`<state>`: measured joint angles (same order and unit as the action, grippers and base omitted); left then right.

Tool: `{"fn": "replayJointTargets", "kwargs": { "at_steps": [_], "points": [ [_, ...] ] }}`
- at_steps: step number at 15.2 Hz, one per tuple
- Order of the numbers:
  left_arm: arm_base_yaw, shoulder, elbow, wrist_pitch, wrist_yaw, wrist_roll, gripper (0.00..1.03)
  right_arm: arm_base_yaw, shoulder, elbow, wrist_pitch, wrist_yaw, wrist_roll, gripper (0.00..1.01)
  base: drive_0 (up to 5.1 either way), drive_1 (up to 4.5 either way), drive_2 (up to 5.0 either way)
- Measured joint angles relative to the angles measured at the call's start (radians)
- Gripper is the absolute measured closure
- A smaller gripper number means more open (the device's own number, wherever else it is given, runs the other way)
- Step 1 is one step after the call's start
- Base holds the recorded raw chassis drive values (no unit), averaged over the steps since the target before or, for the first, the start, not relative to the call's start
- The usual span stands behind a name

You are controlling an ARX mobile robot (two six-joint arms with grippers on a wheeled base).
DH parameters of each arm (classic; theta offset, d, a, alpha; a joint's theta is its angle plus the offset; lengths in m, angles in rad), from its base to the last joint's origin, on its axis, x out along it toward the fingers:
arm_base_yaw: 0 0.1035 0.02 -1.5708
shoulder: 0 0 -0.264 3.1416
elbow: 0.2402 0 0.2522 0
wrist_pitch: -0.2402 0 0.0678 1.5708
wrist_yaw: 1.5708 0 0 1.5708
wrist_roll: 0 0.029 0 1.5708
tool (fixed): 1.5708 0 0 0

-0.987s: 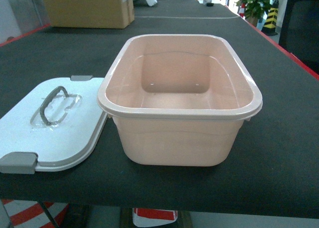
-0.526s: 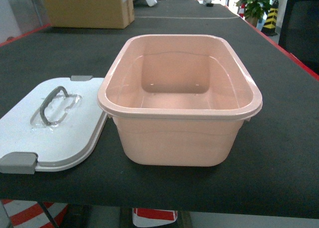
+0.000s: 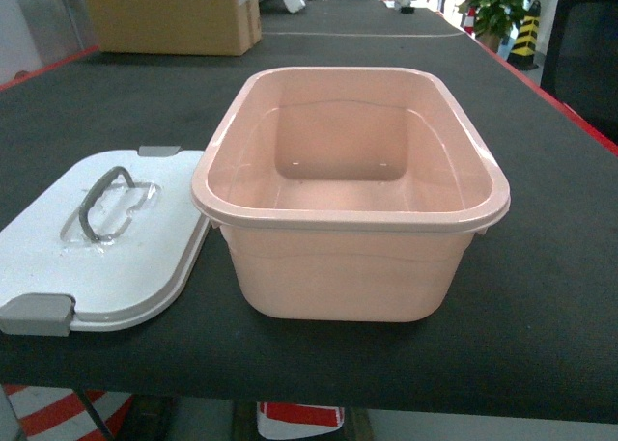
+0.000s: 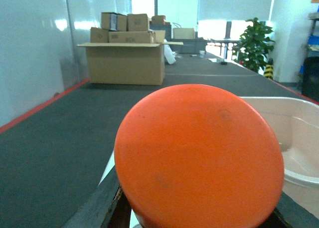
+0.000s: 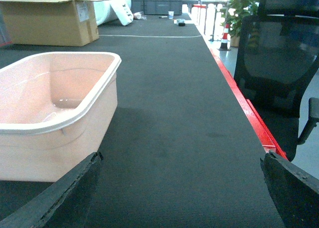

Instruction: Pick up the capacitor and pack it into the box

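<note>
Box (image 3: 350,195) sits open, lid (image 3: 106,236) flat just left of it. Left gripper (image 4: 199,215) clamped on orange capacitor (image 4: 199,158); right gripper (image 5: 179,198) fingers spread apart.

A brown cardboard carton (image 3: 170,14) stands at the far left end of the dark table (image 3: 541,296). Beyond the table's far right corner stand a potted plant (image 3: 491,2) and a striped cone (image 3: 526,33). A black office chair (image 5: 279,73) sits beside the table's red right edge.
</note>
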<state>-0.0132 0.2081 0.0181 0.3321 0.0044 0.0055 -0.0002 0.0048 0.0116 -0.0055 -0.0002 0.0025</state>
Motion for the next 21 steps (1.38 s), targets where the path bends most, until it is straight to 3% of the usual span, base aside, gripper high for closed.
{"fn": "replayJointTargets", "kwargs": {
  "at_steps": [1,2,3,4,5,9,11,12,13,14,16,18,19,21],
  "points": [
    [-0.025,0.26,0.002,0.232,0.012,0.005,0.59,0.0,0.0,0.0,0.0,0.0,0.0,0.03,0.0,0.0,0.0],
    [-0.036,0.427,0.013,0.385,0.008,0.005,0.59,0.0,0.0,0.0,0.0,0.0,0.0,0.03,0.0,0.0,0.0],
    [-0.067,0.682,0.094,0.597,-0.04,0.006,0.59,0.0,0.0,0.0,0.0,0.0,0.0,0.03,0.0,0.0,0.0],
    [-0.137,0.893,0.242,0.769,-0.075,0.026,0.59,0.0,0.0,0.0,0.0,0.0,0.0,0.03,0.0,0.0,0.0],
    [-0.198,1.027,0.35,0.854,-0.077,0.055,0.59,0.0,0.0,0.0,0.0,0.0,0.0,0.03,0.0,0.0,0.0],
    [-0.396,1.541,0.791,0.723,-0.202,0.089,0.59,0.0,0.0,0.0,0.0,0.0,0.0,0.03,0.0,0.0,0.0],
    [-0.445,1.673,0.975,0.649,-0.237,0.089,0.59,0.0,0.0,0.0,0.0,0.0,0.0,0.03,0.0,0.0,0.0],
    [-0.477,1.74,1.077,0.61,-0.227,0.085,0.59,0.0,0.0,0.0,0.0,0.0,0.0,0.03,0.0,0.0,0.0],
    [-0.489,1.772,1.113,0.615,-0.233,0.088,0.52,0.0,0.0,0.0,0.0,0.0,0.0,0.03,0.0,0.0,0.0],
    [-0.504,1.793,1.124,0.608,-0.232,0.09,0.39,0.0,0.0,0.0,0.0,0.001,0.0,0.03,0.0,0.0,0.0],
    [-0.503,1.797,1.122,0.608,-0.233,0.093,0.27,0.0,0.0,0.0,0.0,0.001,0.0,0.03,0.0,0.0,0.0],
    [-0.487,1.794,1.122,0.612,-0.24,0.097,0.03,0.0,0.0,0.0,0.0,0.0,0.0,0.03,0.0,0.0,0.0],
    [-0.482,1.794,1.122,0.613,-0.241,0.098,0.06,0.0,0.0,0.0,0.0,0.0,0.0,0.03,0.0,0.0,0.0],
    [-0.458,1.733,1.009,0.743,-0.212,0.045,0.05,0.0,0.0,0.0,0.0,0.001,0.0,0.03,0.0,0.0,0.0]
  ]
}}
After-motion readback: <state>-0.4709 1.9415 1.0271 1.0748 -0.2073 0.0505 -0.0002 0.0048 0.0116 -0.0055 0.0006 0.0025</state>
